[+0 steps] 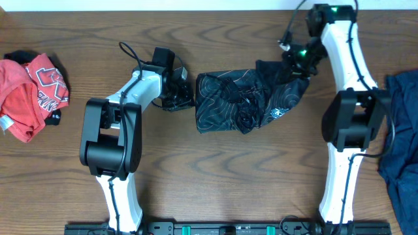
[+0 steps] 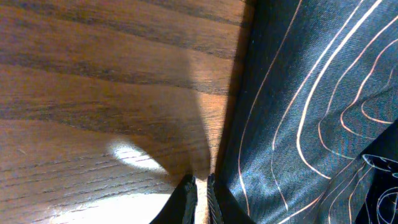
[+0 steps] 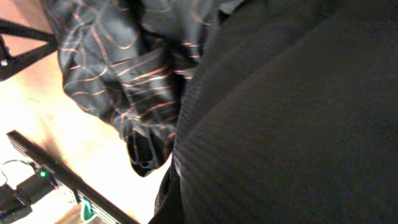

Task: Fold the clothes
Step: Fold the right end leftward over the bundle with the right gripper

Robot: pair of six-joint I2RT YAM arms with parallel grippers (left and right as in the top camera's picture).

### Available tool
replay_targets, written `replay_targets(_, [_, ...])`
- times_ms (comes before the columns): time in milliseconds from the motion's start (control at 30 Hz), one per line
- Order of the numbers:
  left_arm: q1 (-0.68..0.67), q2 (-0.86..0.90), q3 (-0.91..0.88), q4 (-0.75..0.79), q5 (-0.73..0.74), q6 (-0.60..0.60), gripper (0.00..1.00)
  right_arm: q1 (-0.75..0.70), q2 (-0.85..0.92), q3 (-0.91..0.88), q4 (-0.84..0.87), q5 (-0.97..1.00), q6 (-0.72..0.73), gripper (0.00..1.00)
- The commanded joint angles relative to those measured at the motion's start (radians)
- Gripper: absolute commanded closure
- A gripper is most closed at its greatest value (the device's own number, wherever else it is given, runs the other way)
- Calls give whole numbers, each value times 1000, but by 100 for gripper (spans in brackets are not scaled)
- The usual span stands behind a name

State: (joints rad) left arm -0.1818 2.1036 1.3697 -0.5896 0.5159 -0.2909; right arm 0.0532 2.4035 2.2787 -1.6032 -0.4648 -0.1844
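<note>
left gripper (image 2: 200,198): jaws pinched nearly together at the jersey (image 1: 228,98) left edge, no cloth seen between | right gripper (image 1: 295,64): closed on its bunched far-right corner | jersey crumpled mid-table (image 1: 196,170) | step: folding the jersey's right end over to the left; next lay it over the rest, then let go | red clothes (image 1: 29,91) far left, blue garment (image 1: 401,130) far right, neither obstructing

Robotics lab, two bench-mounted arms (image 1: 111,137), wood-grain table (image 1: 222,176), exposed cables (image 1: 127,52)

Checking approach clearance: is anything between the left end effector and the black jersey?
Nothing visible does. The left end effector sits right at the left edge of the jersey, with only the table beside it. The red garment lies far off, at the table's left end.
</note>
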Motion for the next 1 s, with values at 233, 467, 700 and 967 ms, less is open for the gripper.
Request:
replay_targets(233, [-5,104,-63,-34,-162,-2,89,170,-36,25,-5,10,52,99])
replay_targets(467, [-5,104,-63,-35,-162,-2,89,277,-36,26,2,85,100,99])
replay_targets(700, [-4,104,-63,-37,-162,-2,89,342,-36,26,2,103,122,99])
replay_targets(967, [36,103,-63,-39,-163,-1,94,356,-36,26,-2,158,154,99])
